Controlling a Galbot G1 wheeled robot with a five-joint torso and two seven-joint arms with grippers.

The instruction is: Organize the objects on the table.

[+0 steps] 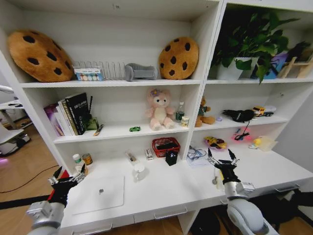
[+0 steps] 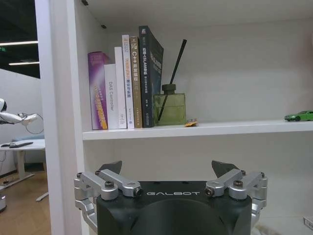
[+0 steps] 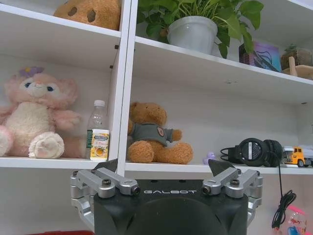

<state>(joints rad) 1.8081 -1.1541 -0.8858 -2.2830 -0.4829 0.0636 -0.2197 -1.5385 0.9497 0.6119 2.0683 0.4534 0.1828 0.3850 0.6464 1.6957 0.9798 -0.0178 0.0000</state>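
Nearest to the robot, both arms were raised over the front edge of the table (image 1: pixel 171 196). The left gripper (image 1: pixel 67 179) hung at the left end of the desk with its fingers spread wide and nothing between them. The right gripper (image 1: pixel 221 164) stood over the right half of the desk, also wide open and empty, with a small pale object just beside it that I could not identify.

The closed silver-white laptop (image 1: pixel 99 194) lay flat on the desk just to the right of the left gripper, a little forward of it. It was near the left gripper and well apart from the right one. Its long sides ran along the desk front, so in my judgement the left arm was the better one for it, reaching inward to the right.

Farther back, a red basket (image 1: pixel 166 146) and small clutter stood against the back of the desk, between the two grippers.

Farthest, the green toy car (image 1: pixel 135 129) was on the lower shelf, above the desk and to the right of the books (image 1: pixel 68 115).
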